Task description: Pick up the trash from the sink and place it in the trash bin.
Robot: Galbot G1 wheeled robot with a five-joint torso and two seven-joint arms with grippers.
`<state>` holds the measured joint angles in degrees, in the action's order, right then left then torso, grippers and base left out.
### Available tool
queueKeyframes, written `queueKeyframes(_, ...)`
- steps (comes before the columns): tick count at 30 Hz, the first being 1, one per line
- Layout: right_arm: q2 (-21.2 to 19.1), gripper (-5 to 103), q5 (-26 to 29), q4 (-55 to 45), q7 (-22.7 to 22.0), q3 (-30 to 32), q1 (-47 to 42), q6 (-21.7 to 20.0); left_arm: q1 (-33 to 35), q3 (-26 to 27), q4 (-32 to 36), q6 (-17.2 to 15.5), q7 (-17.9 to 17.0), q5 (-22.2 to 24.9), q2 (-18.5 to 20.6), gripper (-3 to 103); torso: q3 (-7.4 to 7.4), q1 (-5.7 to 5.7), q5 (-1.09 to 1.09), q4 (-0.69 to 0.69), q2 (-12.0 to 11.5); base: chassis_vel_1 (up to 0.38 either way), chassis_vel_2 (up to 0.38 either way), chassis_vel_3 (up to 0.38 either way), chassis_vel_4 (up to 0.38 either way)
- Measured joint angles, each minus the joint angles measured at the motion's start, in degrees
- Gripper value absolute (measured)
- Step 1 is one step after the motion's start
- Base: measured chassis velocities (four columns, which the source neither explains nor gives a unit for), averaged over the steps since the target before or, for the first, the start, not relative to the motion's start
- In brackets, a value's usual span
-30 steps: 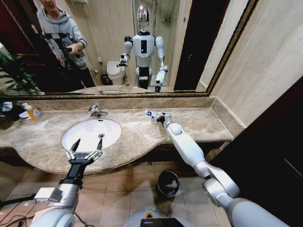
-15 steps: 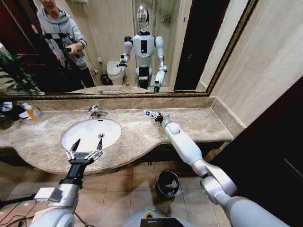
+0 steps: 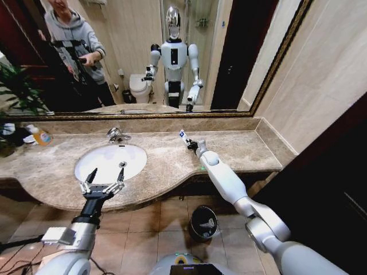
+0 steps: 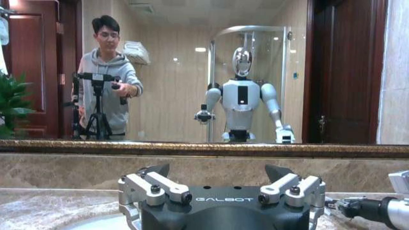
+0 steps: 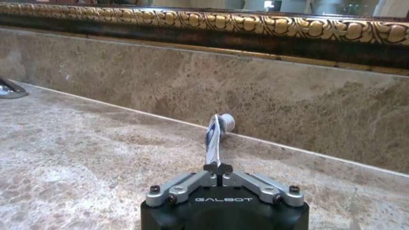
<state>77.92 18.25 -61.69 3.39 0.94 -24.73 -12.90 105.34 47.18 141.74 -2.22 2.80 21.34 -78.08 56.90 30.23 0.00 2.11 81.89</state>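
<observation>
While the beige-brown marble countertop (image 3: 166, 163) fills my head view beneath the wide mirror (image 3: 143, 57), I have the white oval sink (image 3: 110, 161) with its chrome faucet (image 3: 116, 135) on the left and, down on the tiled floor in front of the counter, the small dark trash bin (image 3: 203, 222) with its shiny rim. The left gripper (image 3: 103, 182) hangs over the near edge of the sink, its 2 fingers spread wide and holding nothing. My right arm reaches across the counter to the right of the sink, and the right gripper (image 3: 187, 141) is clenched on 1 piece of the trash, the white-and-blue tube (image 3: 183, 135), not yet lifted off the marble near the back wall. In the right wrist view the 2 fingertips meet on the tube's flat crimped tail (image 5: 218, 166), with the tube (image 5: 213, 139) standing up out of them and its cap (image 5: 226, 122) farthest from the claw. I judge it light and soft-walled, with a slick skin, so the thin tail is the firmest place to pinch, though the body may swing or slip from so narrow a hold during the carry to the bin.
</observation>
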Motion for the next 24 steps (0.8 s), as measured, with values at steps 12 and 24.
queueKeyframes(12,-6.48,0,4.10,-12.04,-0.98,1.32,-5.64,-1.89,0.00,0.00,0.01,0.00,0.00,0.00,0.00,100,0.00,0.00,0.00,0.00,0.00,0.000,0.000,0.000,0.000)
queueKeyframes(24,-15.84,0,9.14,-30.00,-1.67,8.65,-16.51,-2.94,0.00,0.00,0.00,0.00,0.00,0.00,-0.01,100,0.00,0.00,0.01,0.00,0.00,0.000,0.000,0.000,0.000)
